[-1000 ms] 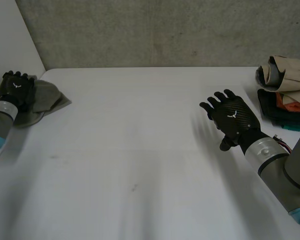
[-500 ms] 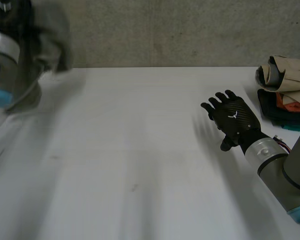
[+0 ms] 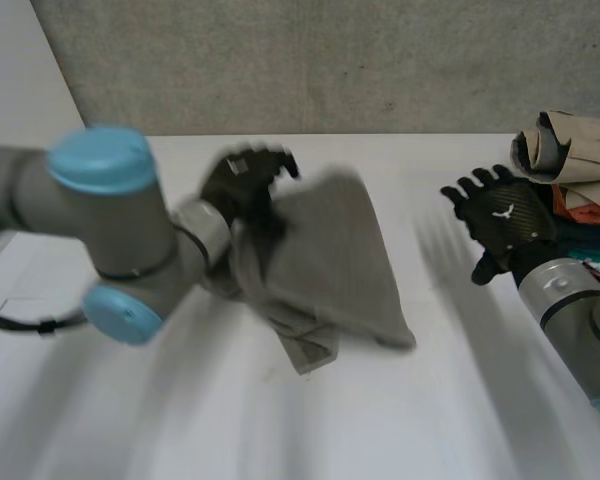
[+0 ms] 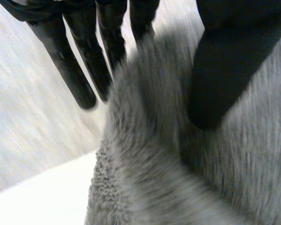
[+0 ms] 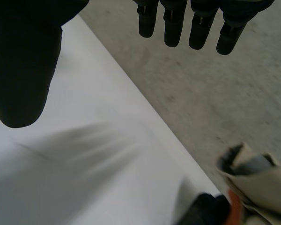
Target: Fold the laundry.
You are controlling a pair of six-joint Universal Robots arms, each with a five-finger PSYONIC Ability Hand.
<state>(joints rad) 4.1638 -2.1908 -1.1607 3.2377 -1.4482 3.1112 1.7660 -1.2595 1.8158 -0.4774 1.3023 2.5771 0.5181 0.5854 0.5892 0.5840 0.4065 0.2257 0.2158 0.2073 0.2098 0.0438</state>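
Observation:
A grey fleece cloth (image 3: 330, 260) hangs from my left hand (image 3: 242, 185) over the middle of the white table (image 3: 410, 420), its lower end trailing toward the table's right half. In the left wrist view the thumb (image 4: 229, 61) presses into the fleece cloth (image 4: 178, 178), whose edge runs up against the fingers (image 4: 75, 61), so the cloth is pinched between them. My right hand (image 3: 500, 220) hovers open over the table's right side, apart from the cloth. Its straight fingers (image 5: 178, 23) and thumb (image 5: 23, 61) hold nothing.
A pile of clothes (image 3: 570, 150) sits at the far right edge of the table, a beige garment on top of dark and orange ones; it also lies past my right hand's fingertips (image 5: 253, 187). A grey concrete wall (image 3: 330, 60) stands behind the table.
My left hand took the grey cloth from the far left corner, lifted it and swung it right to the table's middle. My right hand moved right and a little farther back.

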